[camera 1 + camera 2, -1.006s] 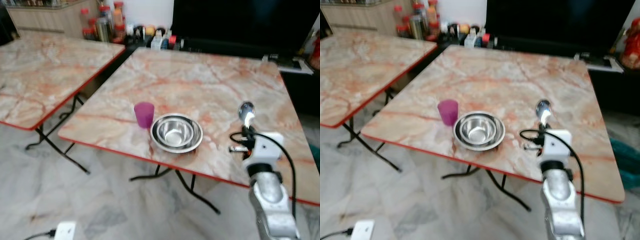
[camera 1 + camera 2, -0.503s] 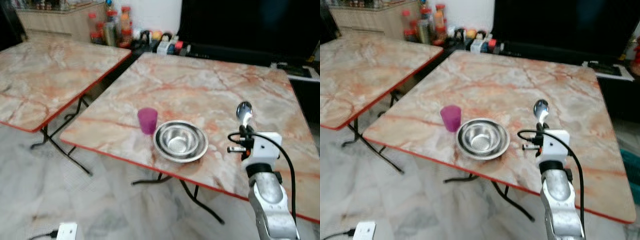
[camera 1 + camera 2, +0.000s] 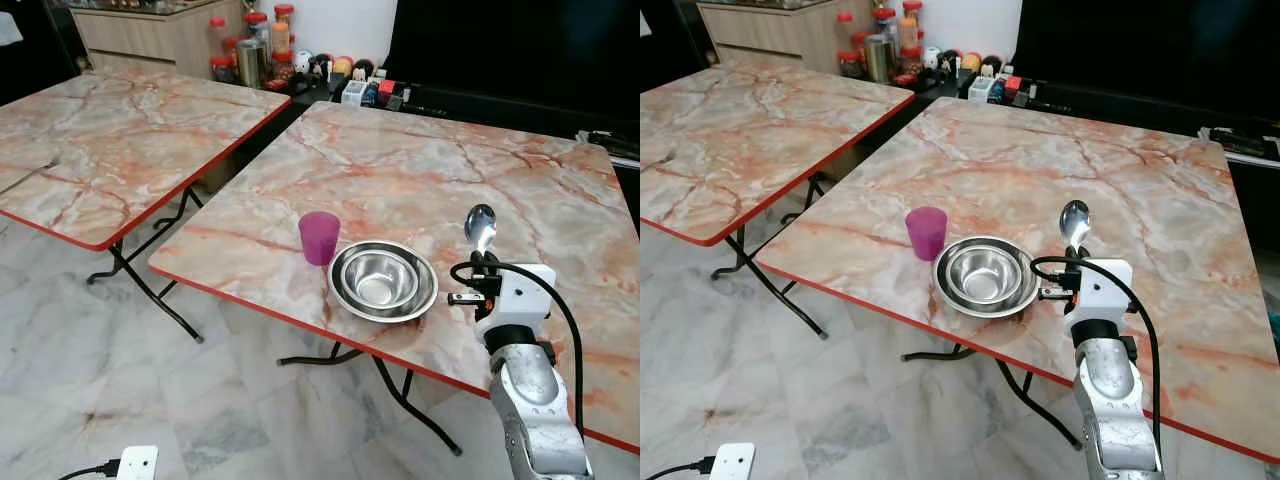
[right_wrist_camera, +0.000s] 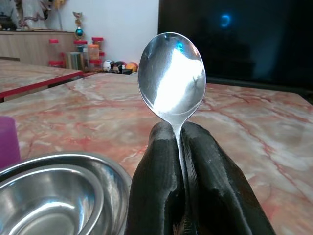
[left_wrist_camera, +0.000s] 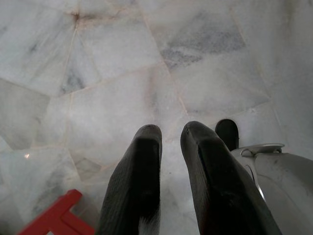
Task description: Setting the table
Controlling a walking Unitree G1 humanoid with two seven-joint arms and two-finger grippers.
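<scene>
The right gripper (image 4: 182, 142), fingers pinched on the spoon (image 3: 480, 224) stem, holds it upright just beside the steel bowl (image 3: 383, 280) over the table (image 3: 420, 180); the narrow pinch risks slippage on lowering.

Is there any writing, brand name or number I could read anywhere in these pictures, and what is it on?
None can be read.
The jars and bottles beyond the table: labels too small and blurred.
The spoon in the right gripper, the steel bowl and the purple cup: no markings.
</scene>
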